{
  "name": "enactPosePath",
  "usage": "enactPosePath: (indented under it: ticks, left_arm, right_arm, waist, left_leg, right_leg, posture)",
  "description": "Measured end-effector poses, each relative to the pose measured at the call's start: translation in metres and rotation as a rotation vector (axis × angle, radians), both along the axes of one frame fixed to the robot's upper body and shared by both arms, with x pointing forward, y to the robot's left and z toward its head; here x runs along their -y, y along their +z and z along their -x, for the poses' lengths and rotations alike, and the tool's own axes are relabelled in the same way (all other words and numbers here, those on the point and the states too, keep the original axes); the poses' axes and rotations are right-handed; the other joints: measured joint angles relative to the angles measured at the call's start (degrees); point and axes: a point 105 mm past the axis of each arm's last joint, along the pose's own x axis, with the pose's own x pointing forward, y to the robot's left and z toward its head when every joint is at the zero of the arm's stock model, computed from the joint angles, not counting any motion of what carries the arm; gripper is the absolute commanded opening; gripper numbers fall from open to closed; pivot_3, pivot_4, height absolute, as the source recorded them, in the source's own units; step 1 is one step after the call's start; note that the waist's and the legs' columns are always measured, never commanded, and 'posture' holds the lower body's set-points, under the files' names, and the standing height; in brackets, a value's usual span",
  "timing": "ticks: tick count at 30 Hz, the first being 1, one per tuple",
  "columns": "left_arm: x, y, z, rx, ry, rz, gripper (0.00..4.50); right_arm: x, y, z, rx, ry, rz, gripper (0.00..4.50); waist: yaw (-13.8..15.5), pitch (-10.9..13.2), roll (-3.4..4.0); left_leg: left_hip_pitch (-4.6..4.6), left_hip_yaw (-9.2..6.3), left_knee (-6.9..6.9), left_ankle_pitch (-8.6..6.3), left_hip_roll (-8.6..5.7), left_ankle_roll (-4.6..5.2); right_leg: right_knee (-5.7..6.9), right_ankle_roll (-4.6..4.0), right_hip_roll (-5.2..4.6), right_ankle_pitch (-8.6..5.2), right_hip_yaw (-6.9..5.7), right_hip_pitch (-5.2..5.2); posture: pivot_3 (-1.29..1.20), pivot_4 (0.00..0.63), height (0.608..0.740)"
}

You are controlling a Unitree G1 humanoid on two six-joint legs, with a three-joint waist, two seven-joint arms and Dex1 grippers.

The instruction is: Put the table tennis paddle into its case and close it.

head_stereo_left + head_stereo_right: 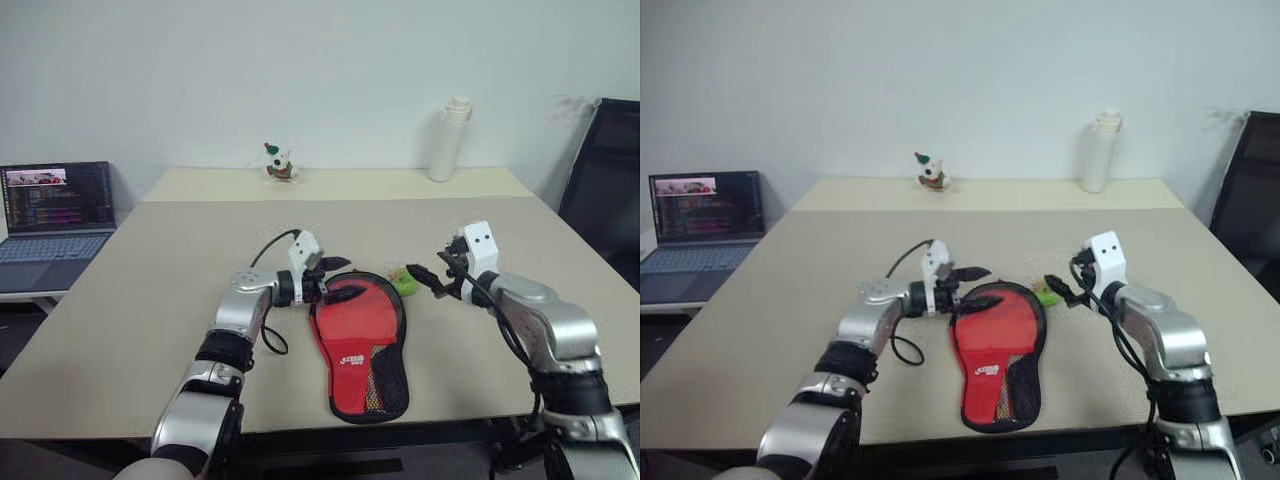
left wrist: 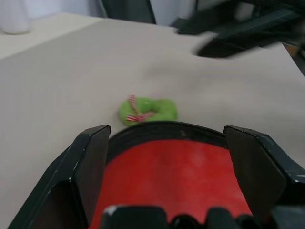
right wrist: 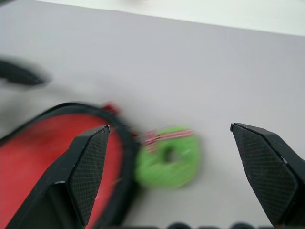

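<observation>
A laptop [image 1: 57, 215] sits open at the far left, off the table [image 1: 150, 300]. The left gripper [image 1: 338, 279] hovers over the round end of the case [image 1: 360, 345], fingers spread wide and empty. The case lies flat near the table's front edge, red side up, handle end toward the robot; whether the paddle is inside cannot be told. Just beside its rim lies a small green ring [image 1: 403, 281]. The right gripper [image 1: 425, 277] hovers near it, fingers wide and empty.

The case [image 1: 362, 345] lies flat near the front edge of the tabletop [image 1: 150, 290], red side up with white logo and black mesh, black zipper rim around it, round end pointing away from the robot.
</observation>
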Motion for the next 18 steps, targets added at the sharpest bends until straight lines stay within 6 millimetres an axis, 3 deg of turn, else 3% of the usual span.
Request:
enactPosePath:
  ticks: [7, 12, 18]
  left_arm:
    - [0.013, -0.026, 0.001, -0.026, -0.002, -0.097, 4.13]
    - [0.010, -0.028, 0.001, -0.029, 0.013, -0.101, 4.13]
    - [-0.001, -0.039, 0.003, -0.060, 0.037, -0.115, 4.13]
  right_arm:
    - [0.002, -0.036, -0.038, -0.040, -0.095, 0.065, 4.48]
    - [-0.005, -0.067, -0.039, -0.117, -0.092, 0.055, 4.48]
    - [-0.009, -0.072, -0.039, -0.120, -0.077, 0.070, 4.48]
  waist:
    - [-0.1, 0.0, 0.02]
    - [-0.1, 0.0, 0.05]
    - [-0.2, 0.0, 0.05]
  left_leg:
    - [-0.05, 0.00, -0.06, -0.01, 0.03, 0.01]
    - [-0.09, -0.01, -0.05, -0.02, 0.04, 0.02]
    - [-0.05, -0.04, -0.05, -0.01, 0.05, 0.02]
  right_leg:
    - [-0.06, -0.12, 0.01, 0.07, 0.01, -0.03]
    - [-0.08, -0.27, 0.00, 0.16, 0.01, -0.04]
    - [-0.03, -0.27, 0.00, 0.16, -0.01, -0.04]
  posture:
    - [0.00, 0.150, 0.740]
    - [0.00, 0.150, 0.740]
    - [0.00, 0.150, 0.740]
